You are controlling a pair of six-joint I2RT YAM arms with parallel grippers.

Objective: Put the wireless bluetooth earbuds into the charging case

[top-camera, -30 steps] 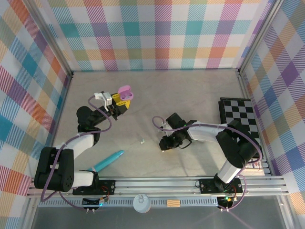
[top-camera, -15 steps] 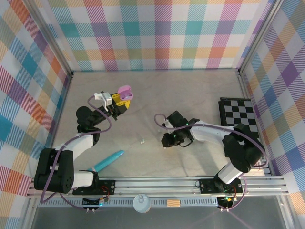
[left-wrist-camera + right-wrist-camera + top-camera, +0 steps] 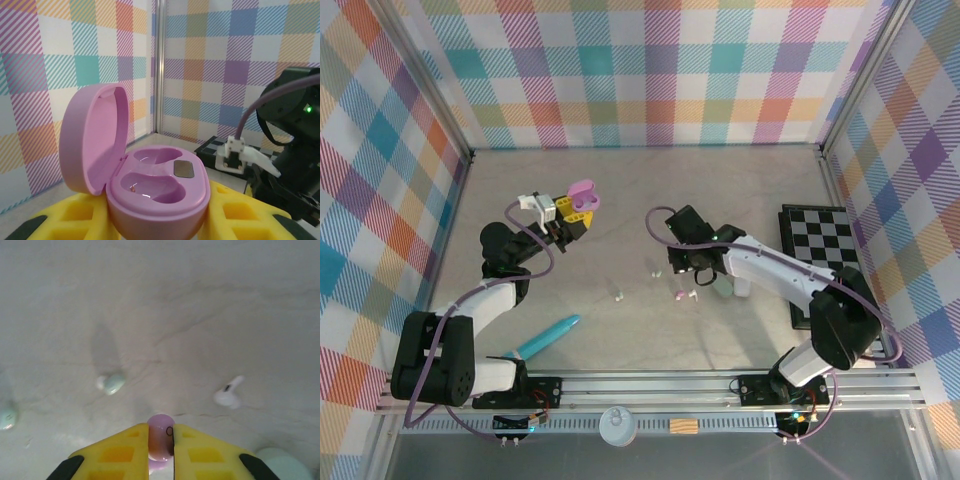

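Note:
My left gripper [image 3: 575, 213] holds the purple charging case [image 3: 583, 192] up at the left. In the left wrist view the case [image 3: 160, 185] sits between the yellow fingers [image 3: 65, 220] with its lid open and both wells empty. My right gripper [image 3: 680, 264] hovers over the middle of the table. Its fingers [image 3: 200, 450] are shut on a purple earbud [image 3: 161, 436]. On the table below lie a mint earbud [image 3: 112, 383], a white earbud [image 3: 229, 395] and another mint one [image 3: 6, 417] at the left edge. Loose earbuds [image 3: 617, 294] also dot the table in the top view.
A mint case [image 3: 723, 289] lies just right of the right gripper, its edge [image 3: 280, 462] low in the right wrist view. A turquoise stick [image 3: 548, 337] lies near the left arm's base. A checkerboard [image 3: 825, 250] sits at the right wall.
My right gripper has closed on the purple earbud and risen from the table toward the back, uncovering the loose earbuds and the mint case. The left arm has not moved.

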